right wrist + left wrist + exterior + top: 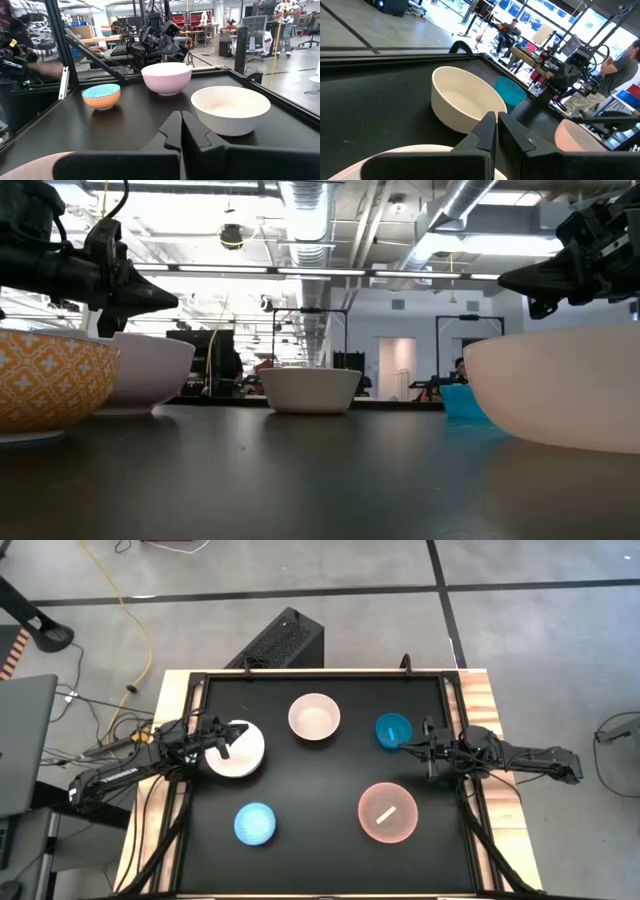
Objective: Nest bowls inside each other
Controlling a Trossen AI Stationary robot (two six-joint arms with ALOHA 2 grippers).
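Five bowls stand upright on the black table. The white bowl point(238, 752) is at the left, the cream-pink bowl point(314, 717) at the far middle, the small teal-blue bowl point(392, 731) to its right. The larger salmon pink bowl point(388, 811) is at the near right. The light blue bowl point(255, 824), orange-patterned outside point(50, 385), is at the near left. My left gripper point(224, 743) is shut and hovers above the white bowl's rim point(150, 340). My right gripper point(425, 748) is shut, in the air just right of the teal-blue bowl.
A raised dark frame point(320, 674) runs around the table top. There is bare table between the cream-pink bowl and the two near bowls. People and workbenches point(620, 65) show in the room beyond the table.
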